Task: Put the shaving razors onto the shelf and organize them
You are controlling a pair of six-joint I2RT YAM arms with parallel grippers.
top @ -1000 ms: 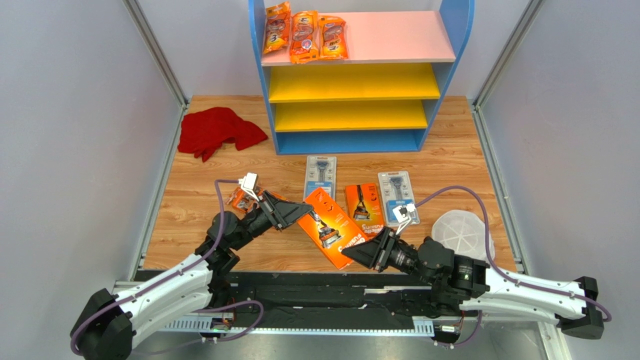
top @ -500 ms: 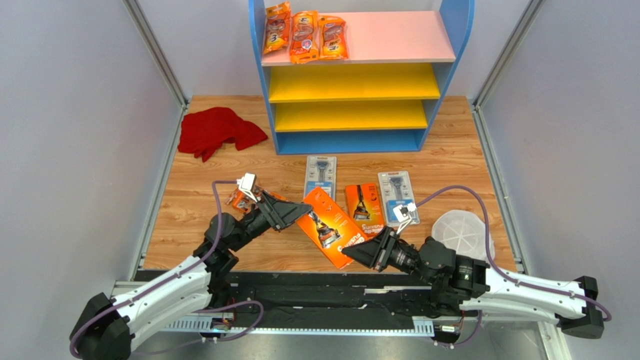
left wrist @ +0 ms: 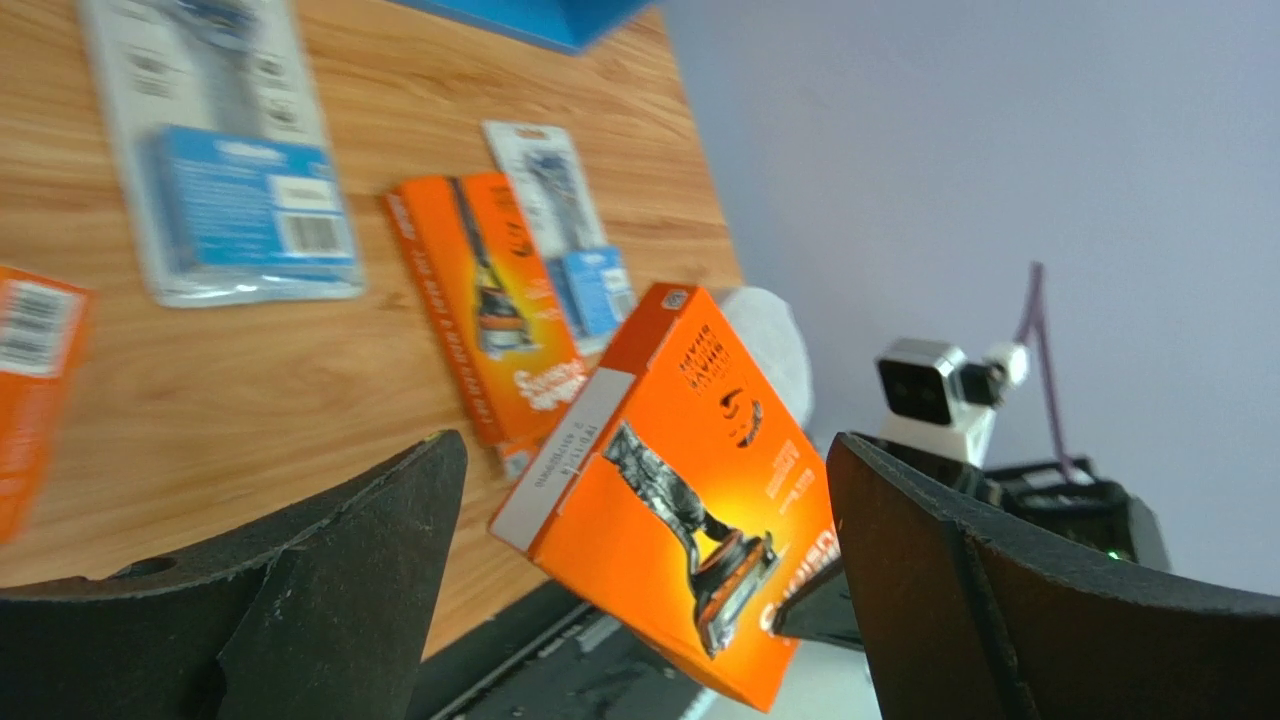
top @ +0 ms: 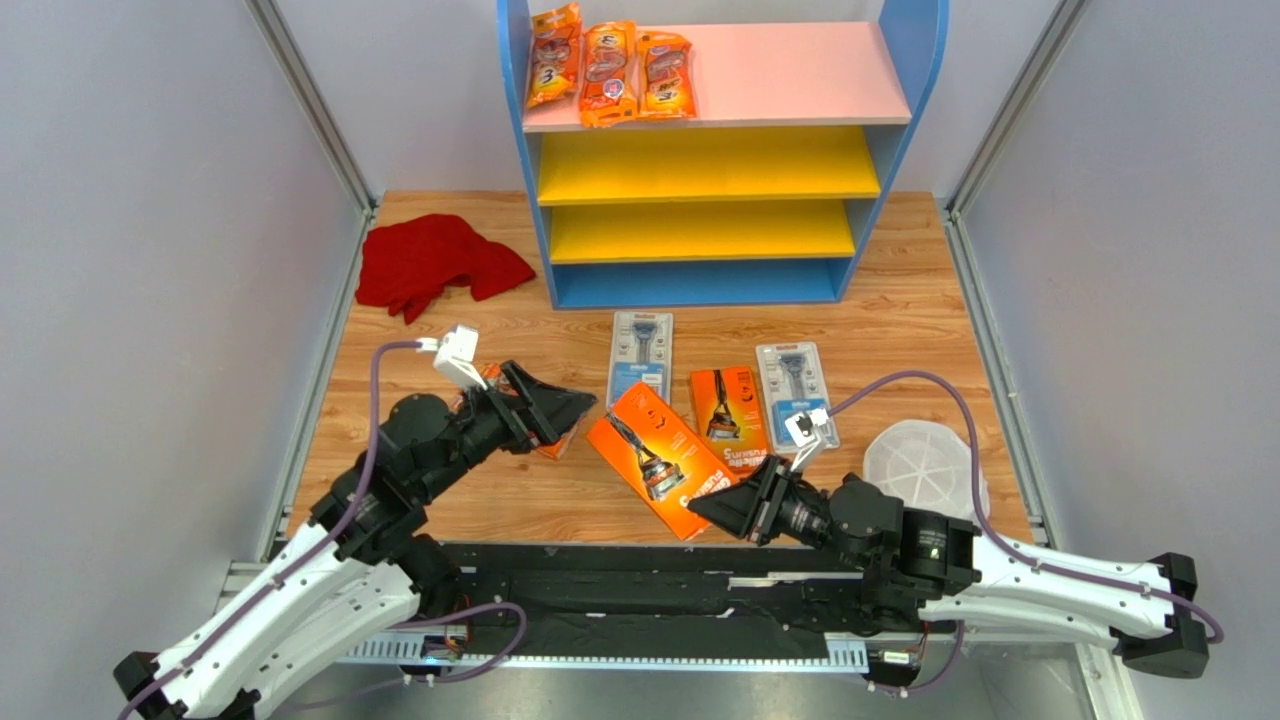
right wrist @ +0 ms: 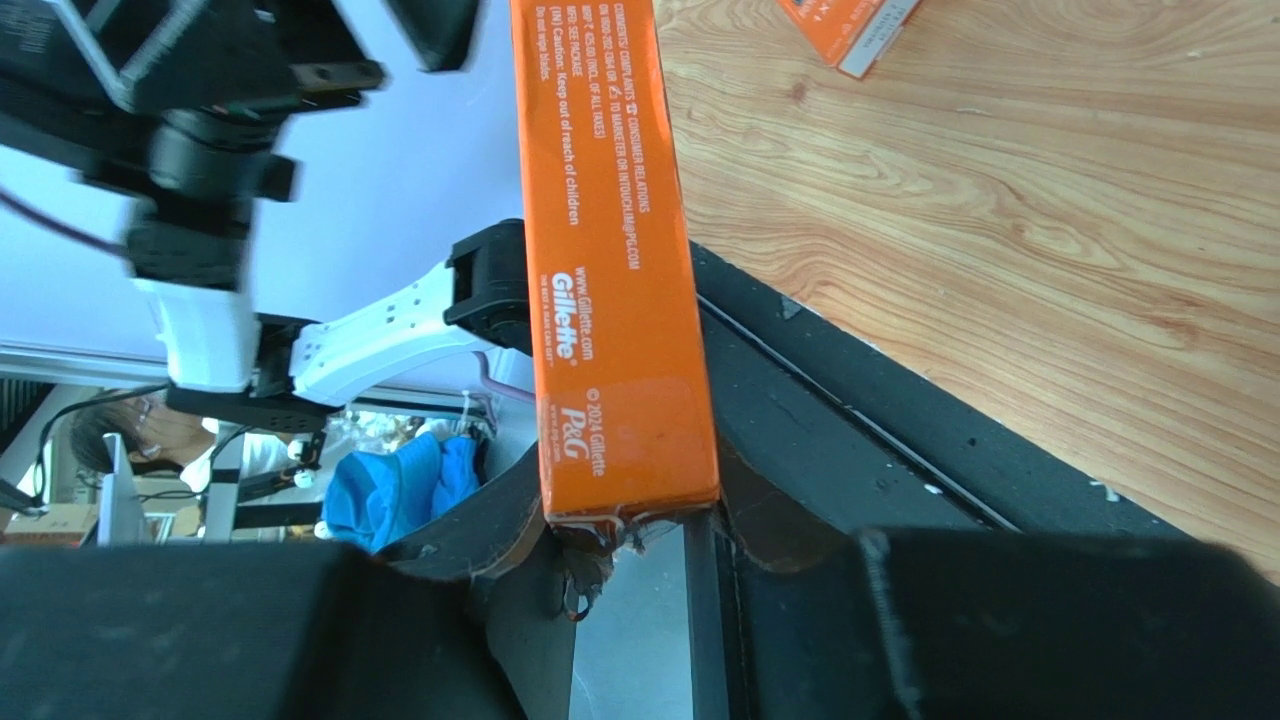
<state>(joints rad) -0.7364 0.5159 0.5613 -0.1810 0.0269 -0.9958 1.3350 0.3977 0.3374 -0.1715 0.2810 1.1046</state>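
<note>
A large orange razor box (top: 657, 458) hangs tilted well above the table, with my right gripper (top: 732, 507) shut on its near end. In the right wrist view the box edge (right wrist: 609, 255) sits pinched between the pads (right wrist: 504, 540). My left gripper (top: 564, 402) stands open to the left of the box and apart from it; the box (left wrist: 676, 510) shows beyond the wide fingers (left wrist: 316, 578). A small orange pack (top: 553, 440) lies under that gripper. Two grey-blue blister cards (top: 640, 357) (top: 796, 387) and an orange card (top: 727, 420) lie flat. The shelf (top: 920, 90) holds three orange bags (top: 609, 71) on its pink top.
A red cloth (top: 436, 263) lies at the back left beside the shelf. A round white lidded dish (top: 920, 468) sits at the right, close to the right arm. Grey walls close in both sides, and a black rail runs along the near edge.
My left gripper let go of the orange box, opened wide and drew back to the left. The right gripper kept its hold and the box shifted slightly.
</note>
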